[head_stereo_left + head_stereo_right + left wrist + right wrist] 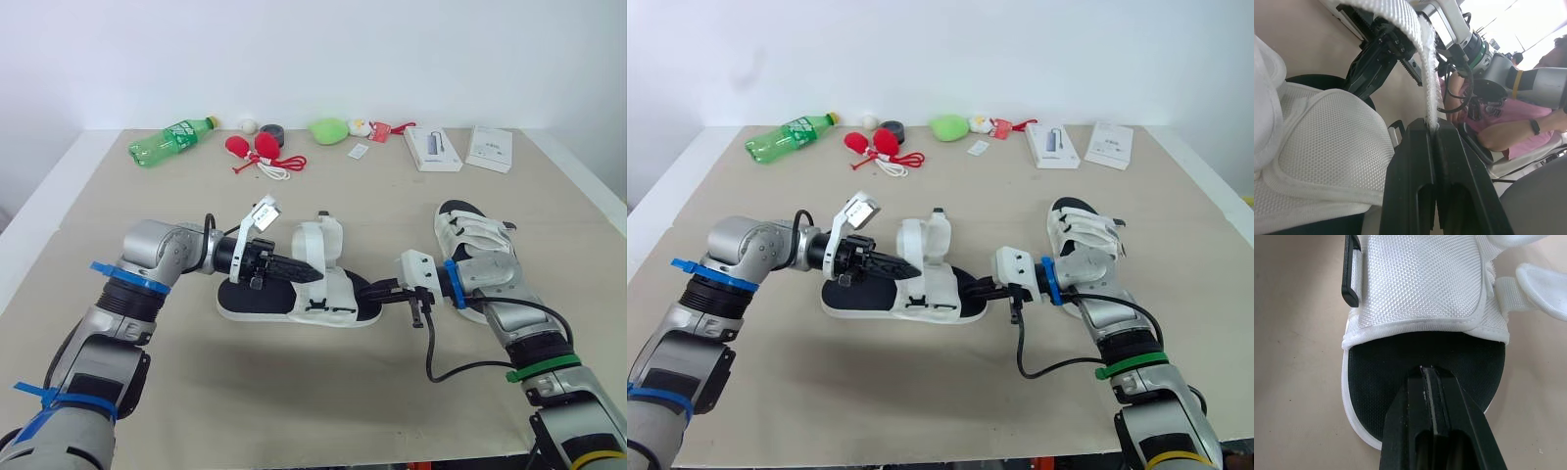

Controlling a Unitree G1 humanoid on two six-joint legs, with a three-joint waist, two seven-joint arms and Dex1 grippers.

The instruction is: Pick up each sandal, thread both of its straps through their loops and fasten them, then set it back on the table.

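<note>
Sandal (pixel 331 294): flat on table (pixel 294 392), centre, between both grippers.
Left gripper (pixel 310 268): jaws pinching white strap (pixel 1426 73) of it, strap upright.
Right gripper (pixel 362 291): jaws pressed together, tip over black footbed (pixel 1381 367) end.
Other sandal (pixel 476 245): beside right forearm.

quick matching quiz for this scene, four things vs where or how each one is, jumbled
1 left gripper
2 right gripper
3 green bottle
4 right-hand sandal

a lying at the far left of the table
b shut on a white strap
c flat on the right half of the table
d shut, tips at the black footbed

Pairs: 1-b, 2-d, 3-a, 4-c
</note>
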